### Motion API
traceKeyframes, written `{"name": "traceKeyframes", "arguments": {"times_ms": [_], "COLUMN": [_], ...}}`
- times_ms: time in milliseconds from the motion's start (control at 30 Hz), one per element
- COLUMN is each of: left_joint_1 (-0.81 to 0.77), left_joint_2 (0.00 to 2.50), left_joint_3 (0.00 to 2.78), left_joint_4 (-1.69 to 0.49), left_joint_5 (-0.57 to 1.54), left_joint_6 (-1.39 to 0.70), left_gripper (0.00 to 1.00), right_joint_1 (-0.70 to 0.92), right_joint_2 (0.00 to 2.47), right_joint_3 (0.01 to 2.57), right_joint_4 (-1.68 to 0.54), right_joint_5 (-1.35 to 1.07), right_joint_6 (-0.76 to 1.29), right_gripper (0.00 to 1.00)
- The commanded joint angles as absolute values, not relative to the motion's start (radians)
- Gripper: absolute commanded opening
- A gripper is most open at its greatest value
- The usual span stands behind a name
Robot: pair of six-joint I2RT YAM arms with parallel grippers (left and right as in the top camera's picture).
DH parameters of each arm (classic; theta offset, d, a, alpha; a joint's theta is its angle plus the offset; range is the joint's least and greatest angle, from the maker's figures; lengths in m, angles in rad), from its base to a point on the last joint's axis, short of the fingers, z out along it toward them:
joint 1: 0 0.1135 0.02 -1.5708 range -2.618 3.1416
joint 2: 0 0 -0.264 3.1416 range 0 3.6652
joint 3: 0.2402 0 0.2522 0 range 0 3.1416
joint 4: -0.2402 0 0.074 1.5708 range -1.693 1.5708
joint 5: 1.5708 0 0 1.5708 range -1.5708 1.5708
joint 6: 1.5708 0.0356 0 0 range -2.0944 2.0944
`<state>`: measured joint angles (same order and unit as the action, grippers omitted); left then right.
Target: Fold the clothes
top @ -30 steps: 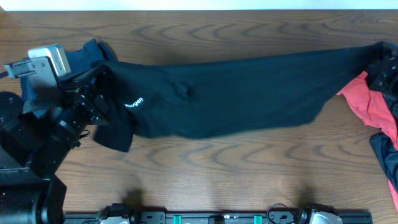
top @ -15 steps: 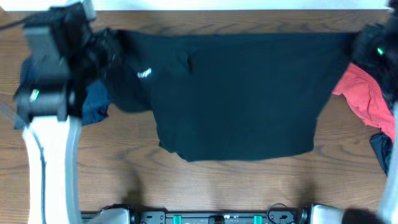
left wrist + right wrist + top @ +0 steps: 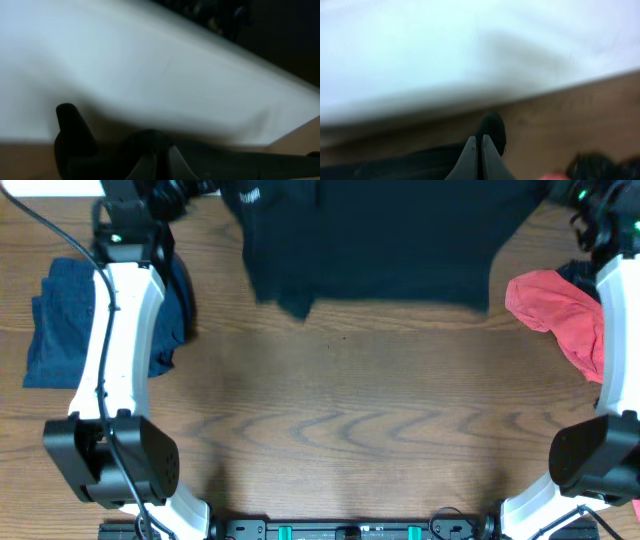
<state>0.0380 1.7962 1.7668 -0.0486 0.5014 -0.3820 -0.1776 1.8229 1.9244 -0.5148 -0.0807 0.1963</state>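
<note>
A black garment (image 3: 370, 245) with small white lettering hangs stretched between both arms at the far edge of the table, its lower hem over the wood. My left gripper (image 3: 160, 162) is shut on the garment's left corner (image 3: 150, 150); in the overhead view it sits at the top left (image 3: 175, 192). My right gripper (image 3: 480, 150) is shut on the garment's right corner (image 3: 420, 162); in the overhead view it sits at the top right (image 3: 580, 195).
A folded blue garment (image 3: 60, 325) lies at the left under the left arm. A red garment (image 3: 560, 310) lies at the right beside the right arm, with dark cloth behind it. The wooden table (image 3: 340, 420) spans the view. A white wall shows in both wrist views.
Both arms have lowered and carried the black garment toward the far edge. It went from a slanted bunched strip to a spread sheet hanging at the back.
</note>
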Motion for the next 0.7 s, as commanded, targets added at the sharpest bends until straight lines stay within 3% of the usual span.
{"name": "traceKeyframes", "arguments": {"times_ms": [0,133,400,667], "left_joint_1": [0.081,0.082,0.053,0.054], "left_joint_2": [1.747,1.747,1.794,1.810], "left_joint_3": [1.925,1.935,1.862,1.592], "left_joint_4": [-0.080,-0.282,-1.118,-1.324], "left_joint_5": [0.509,0.623,0.635,0.636], "left_joint_6": [-0.392,-0.351,-0.067,0.007], "left_gripper": [0.06,0.06,0.06,0.06], "right_joint_1": [-0.208,-0.208,-0.208,-0.212], "right_joint_2": [1.778,1.779,1.785,1.785], "right_joint_3": [2.028,2.039,1.863,1.605], "right_joint_4": [-0.564,-0.724,-1.054,-1.223], "right_joint_5": [0.005,0.075,0.158,0.178], "right_joint_6": [0.193,0.138,0.103,0.102], "right_gripper": [0.01,0.01,0.01,0.01]}}
